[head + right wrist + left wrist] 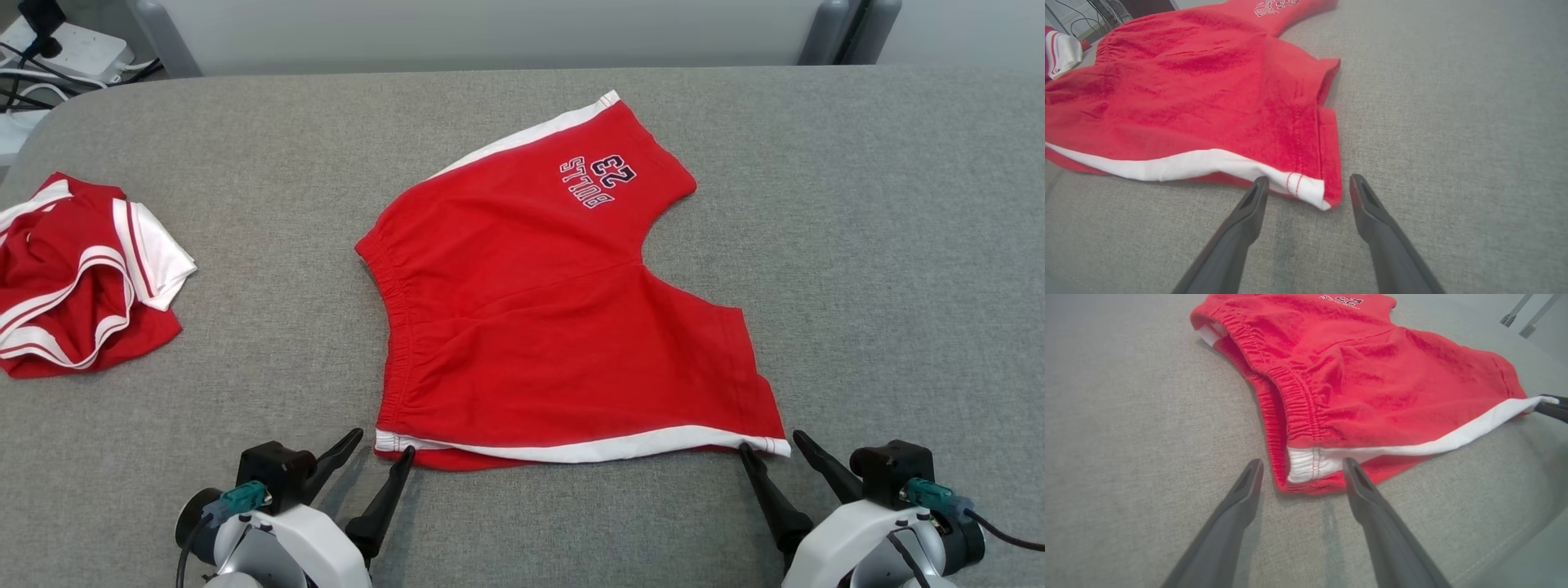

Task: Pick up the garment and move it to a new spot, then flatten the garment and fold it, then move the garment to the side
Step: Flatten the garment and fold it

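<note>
The left end effector (pixel 384 441) sits at the near edge of the grey fabric-covered worktop (pixel 857 245). Its two dark fingers are spread wide apart and clamp nothing. In the left wrist view the near waistband corner of the red shorts (pixel 522 327) lies between the fingertips, and the inner tip is right at the cloth edge. The right end effector (pixel 769 441) mirrors it, with its fingers also wide apart and nothing held. They straddle the near hem corner of the leg, where the white side stripe (pixel 588 447) ends. One fingertip meets that stripe's edge; I cannot tell whether it presses on it.

The shorts lie spread flat in the middle of the worktop, just beyond both end effectors. The white stripe runs along their near edge from one end effector to the other. The gathered elastic waistband (pixel 392 327) faces the robot's left and the two leg openings face right. The far leg angles away and carries an upside-down "BULLS 23" print (pixel 598 181).

Well apart, at the worktop's left edge, lies a crumpled red and white garment (pixel 73 278). Beyond the far left corner is a white power strip (pixel 73 49) with cables.
</note>
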Motion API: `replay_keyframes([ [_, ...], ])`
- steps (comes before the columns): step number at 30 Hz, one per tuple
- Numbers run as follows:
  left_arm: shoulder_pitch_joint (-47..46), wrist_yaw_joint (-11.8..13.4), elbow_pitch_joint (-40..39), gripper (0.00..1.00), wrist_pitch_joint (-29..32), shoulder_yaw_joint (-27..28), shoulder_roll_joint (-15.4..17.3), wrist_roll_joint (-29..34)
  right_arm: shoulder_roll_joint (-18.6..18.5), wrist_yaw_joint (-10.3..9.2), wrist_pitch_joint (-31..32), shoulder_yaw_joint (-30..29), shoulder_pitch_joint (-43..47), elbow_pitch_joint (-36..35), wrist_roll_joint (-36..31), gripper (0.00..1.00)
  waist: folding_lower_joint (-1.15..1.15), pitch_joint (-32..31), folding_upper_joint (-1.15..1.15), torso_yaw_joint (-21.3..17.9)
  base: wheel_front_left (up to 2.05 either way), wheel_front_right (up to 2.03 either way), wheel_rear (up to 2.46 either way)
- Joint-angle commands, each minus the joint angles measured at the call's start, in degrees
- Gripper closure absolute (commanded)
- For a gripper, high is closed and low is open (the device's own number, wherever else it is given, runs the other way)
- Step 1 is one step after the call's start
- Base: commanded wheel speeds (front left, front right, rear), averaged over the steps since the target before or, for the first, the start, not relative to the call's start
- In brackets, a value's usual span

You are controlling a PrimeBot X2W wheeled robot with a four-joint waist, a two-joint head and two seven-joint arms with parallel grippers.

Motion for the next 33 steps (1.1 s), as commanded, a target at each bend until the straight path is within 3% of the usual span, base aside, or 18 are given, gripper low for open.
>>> replay_keyframes([
  [1, -2.93, -0.42, -0.65, 0.51, -0.10, 1.44, 1.43, -0.73, -0.80, 0.24, -0.85, 1.18, -1.32, -0.84, 0.49, 0.00, 0.00, 0.10, 0.00, -0.08, 0.00, 0.00, 0.00],
  [2, -3.16, -0.49, -0.56, 0.68, 0.13, 0.96, 1.52, -0.93, -0.88, 0.24, -0.88, 1.21, -1.34, -0.74, 0.55, 0.55, 0.00, 0.15, 0.00, -0.09, 0.00, 0.00, 0.00],
  [3, -3.37, -0.55, -0.55, 1.00, 0.28, 0.52, 1.59, -1.20, -0.99, 0.24, -0.93, 1.31, -1.33, -0.76, 0.56, 0.90, 0.00, 0.21, 0.00, -0.10, 0.00, 0.00, 0.00],
  [4, -3.37, -0.55, -0.55, 1.00, 0.28, 0.52, 1.59, -1.20, -0.99, 0.24, -0.93, 1.31, -1.33, -0.76, 0.56, 0.90, 0.00, 0.21, 0.00, -0.10, 0.00, 0.00, 0.00],
  [5, -3.69, -0.62, -0.56, 1.00, 0.49, -0.15, 1.83, -1.67, -1.21, 0.24, -0.80, 1.59, -1.13, -1.00, 0.73, 1.00, 0.00, 0.30, 0.00, -0.12, 0.00, 0.00, 0.00],
  [17, -1.21, -0.61, -3.32, 1.00, 2.00, -1.89, 3.20, -4.75, -2.70, 0.24, -0.18, -0.06, 4.23, -6.80, 0.71, 1.00, 0.00, 0.73, 0.00, 0.09, 0.00, 0.00, 0.00],
  [25, 9.15, 4.96, -14.33, 1.00, 6.34, 0.33, 6.37, -8.17, -2.86, 0.24, 3.76, -4.91, 15.50, -16.98, -0.06, 1.00, 0.00, 0.98, 0.00, 0.39, 0.00, 0.00, 0.00],
  [33, 16.92, 10.17, -26.05, 1.00, 12.36, 1.22, 9.76, -9.89, 0.20, 0.24, 8.84, -10.27, 26.23, -27.26, -1.08, 1.00, 0.00, 0.47, 0.00, 0.92, 0.00, 0.00, 0.00],
])
